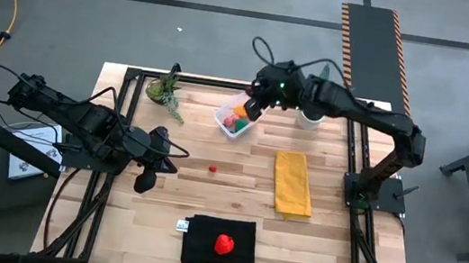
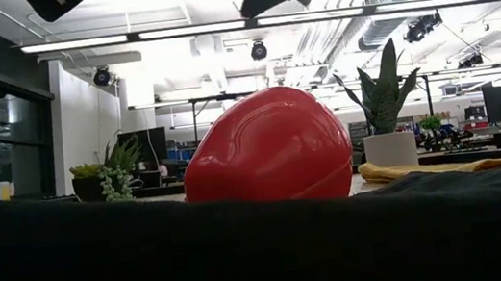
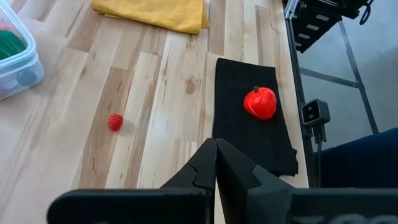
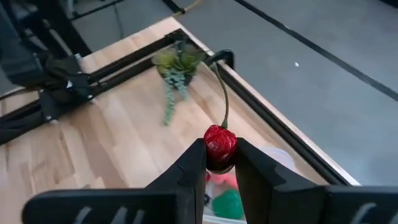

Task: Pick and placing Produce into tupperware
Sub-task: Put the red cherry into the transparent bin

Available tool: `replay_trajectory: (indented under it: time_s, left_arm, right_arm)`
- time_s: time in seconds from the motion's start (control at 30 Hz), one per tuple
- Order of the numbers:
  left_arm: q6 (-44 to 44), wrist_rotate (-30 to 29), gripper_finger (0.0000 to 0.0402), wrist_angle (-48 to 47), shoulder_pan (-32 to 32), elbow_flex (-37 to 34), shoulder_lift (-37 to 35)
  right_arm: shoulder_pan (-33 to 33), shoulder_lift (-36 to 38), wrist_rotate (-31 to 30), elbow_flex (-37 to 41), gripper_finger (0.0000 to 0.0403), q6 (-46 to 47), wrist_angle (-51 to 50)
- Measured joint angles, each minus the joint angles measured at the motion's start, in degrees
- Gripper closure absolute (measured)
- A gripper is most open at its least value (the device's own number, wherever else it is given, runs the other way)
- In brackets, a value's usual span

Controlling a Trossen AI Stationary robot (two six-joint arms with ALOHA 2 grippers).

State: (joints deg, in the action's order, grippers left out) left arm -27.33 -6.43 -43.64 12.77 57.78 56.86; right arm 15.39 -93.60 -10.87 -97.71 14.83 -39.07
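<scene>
- High view: my right gripper (image 1: 254, 107) reaches to upper centre, pinching a small red stemmed cherry (image 4: 219, 144) above the clear plastic tupperware tub (image 1: 236, 119).
- My left gripper (image 1: 145, 180) waits closed and empty, left of centre.

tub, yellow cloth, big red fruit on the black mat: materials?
Tupperware: clear, slightly glossy plastic; contents show through the wall.
Yellow cloth: soft woven fabric, matte, folded, rumpled edges.
Red fruit: probably moulded plastic or rubber; smooth skin with a soft sheen.
</scene>
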Motion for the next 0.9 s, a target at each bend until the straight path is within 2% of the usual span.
replay_trajectory:
  time_s: [0.2,0.47,0.77,0.9]
  left_arm:
    - [0.0,-0.3,0.0401,0.0,0.0,0.0,0.0]
    - [0.0,-0.3,0.0401,0.0,0.0,0.0,0.0]
    - [-1.0,-0.3,0.0401,0.1,0.0,0.0,0.0]
    - [-1.6,-0.3,0.0401,0.3,0.0,0.0,0.0]
  right_arm:
    - [4.0,0.0,1.0,-3.3,0.0345,0.8,-6.1]
    - [8.8,-0.2,9.2,-3.8,0.0345,3.4,-7.0]
    - [11.7,-2.0,15.4,-3.8,0.0345,4.8,-8.5]
    - [11.7,-4.1,15.6,-3.9,0.0345,4.3,-9.6]
